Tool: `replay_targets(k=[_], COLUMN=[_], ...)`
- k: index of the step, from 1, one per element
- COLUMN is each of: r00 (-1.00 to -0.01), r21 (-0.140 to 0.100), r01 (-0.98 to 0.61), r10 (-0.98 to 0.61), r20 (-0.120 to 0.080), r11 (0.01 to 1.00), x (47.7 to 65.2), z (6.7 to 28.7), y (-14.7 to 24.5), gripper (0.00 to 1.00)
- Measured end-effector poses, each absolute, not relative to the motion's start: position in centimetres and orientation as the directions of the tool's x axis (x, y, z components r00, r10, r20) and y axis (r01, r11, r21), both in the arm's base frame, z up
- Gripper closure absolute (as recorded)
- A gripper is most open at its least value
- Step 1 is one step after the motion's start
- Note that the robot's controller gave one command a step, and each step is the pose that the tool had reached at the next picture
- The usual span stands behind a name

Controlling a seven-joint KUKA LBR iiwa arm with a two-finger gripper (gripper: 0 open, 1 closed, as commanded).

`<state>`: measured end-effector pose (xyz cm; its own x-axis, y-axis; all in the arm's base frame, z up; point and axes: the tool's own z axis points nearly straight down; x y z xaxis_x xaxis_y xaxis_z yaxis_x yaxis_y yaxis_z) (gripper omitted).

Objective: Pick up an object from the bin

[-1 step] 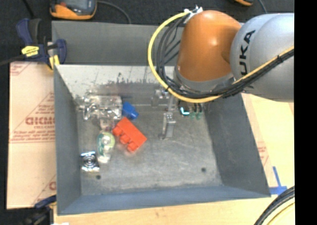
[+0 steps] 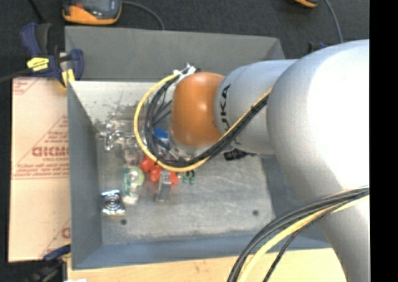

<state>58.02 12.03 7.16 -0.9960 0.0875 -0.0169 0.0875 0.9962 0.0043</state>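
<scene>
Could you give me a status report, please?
Hand low amid small heap, left half of bin. Red piece and green-white round piece nearest. Silver piece apart, front-left.

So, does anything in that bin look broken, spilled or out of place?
Nothing stands out. A red piece, a green-and-white round thing, a shiny metal part and some clear plastic bits lie loose in the left of the bin, none visibly broken.
</scene>
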Motion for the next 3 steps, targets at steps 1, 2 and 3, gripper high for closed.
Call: replay_targets(k=[1, 2, 3], r00=[-0.988, -0.986, -0.947], r21=[0.003, 0.002, 0.007], r01=[0.155, 0.169, 0.321], r10=[0.155, 0.169, 0.321], r20=[-0.007, -0.007, -0.012], r11=[0.988, 0.986, 0.947], x=[58.8, 59.7, 58.8], z=[10.2, 10.1, 7.4], y=[11.4, 11.0, 10.5], gripper=[0.00, 0.00, 0.00])
